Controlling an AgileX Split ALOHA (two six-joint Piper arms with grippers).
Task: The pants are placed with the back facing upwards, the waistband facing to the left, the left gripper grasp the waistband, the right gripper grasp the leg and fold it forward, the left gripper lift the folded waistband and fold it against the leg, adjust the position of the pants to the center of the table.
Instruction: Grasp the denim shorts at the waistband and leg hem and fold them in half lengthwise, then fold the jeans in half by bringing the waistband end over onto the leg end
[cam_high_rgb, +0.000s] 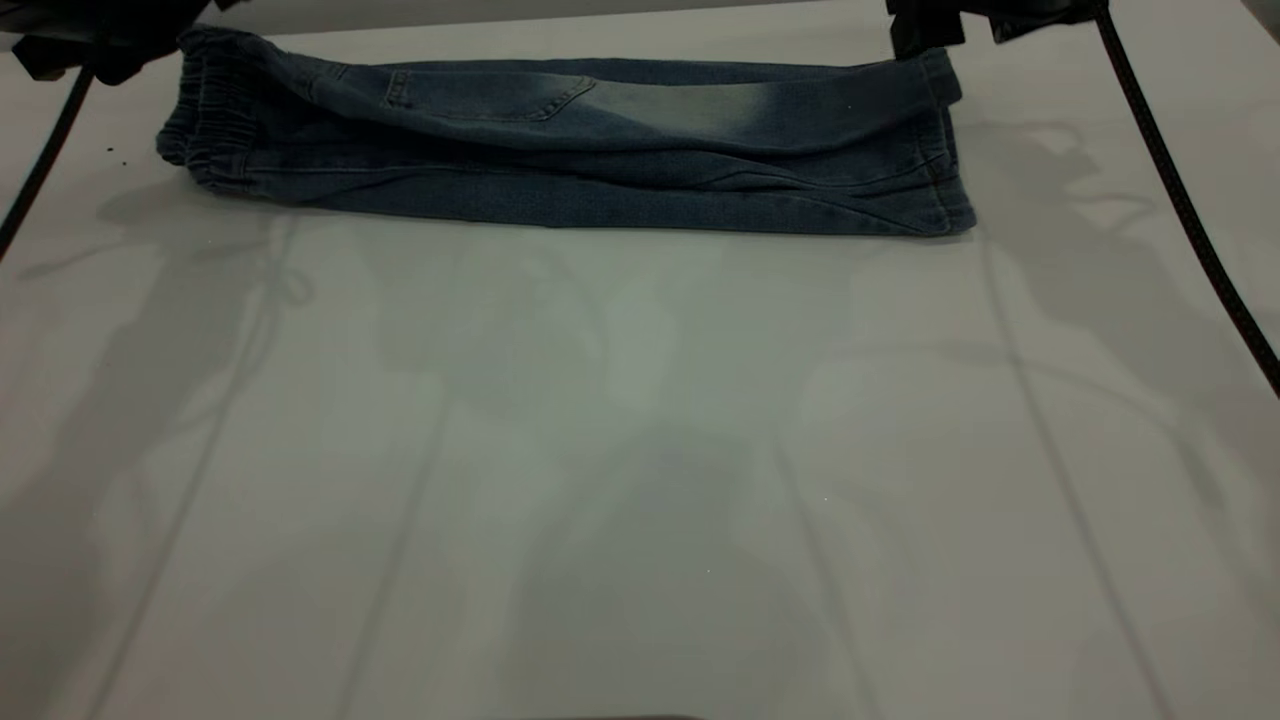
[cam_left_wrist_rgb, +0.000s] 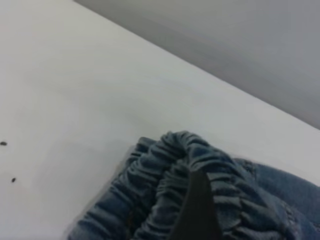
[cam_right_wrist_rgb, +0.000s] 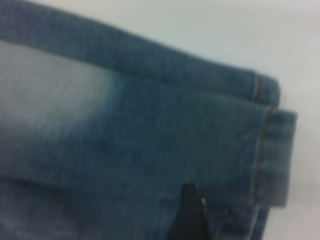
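Fabric of the waistband (cam_left_wrist_rgb: 200, 165) bunches below the left hand (cam_high_rgb: 95, 45), which sits at the far left corner of the pants (cam_high_rgb: 560, 150); its fingers hover over the ruched elastic, one dark finger (cam_left_wrist_rgb: 197, 210) seen against the gathers. At the far right, the right hand (cam_high_rgb: 925, 30) hangs over the hem of the leg (cam_right_wrist_rgb: 150, 130), one dark fingertip (cam_right_wrist_rgb: 189, 215) against the denim, but whether it grips or has let go cannot be told.

The pants lie already folded lengthwise, one leg over the other, on the far part of the table (cam_high_rgb: 640, 480). Their long axis runs left to right, waistband at the left, hems at the right, a back pocket facing up.

The denim looks soft and limp, fairly light, not slippery. It will likely sag and crease when lifted, so the thick gathered elastic and the stitched hem seem the surest places to take hold.
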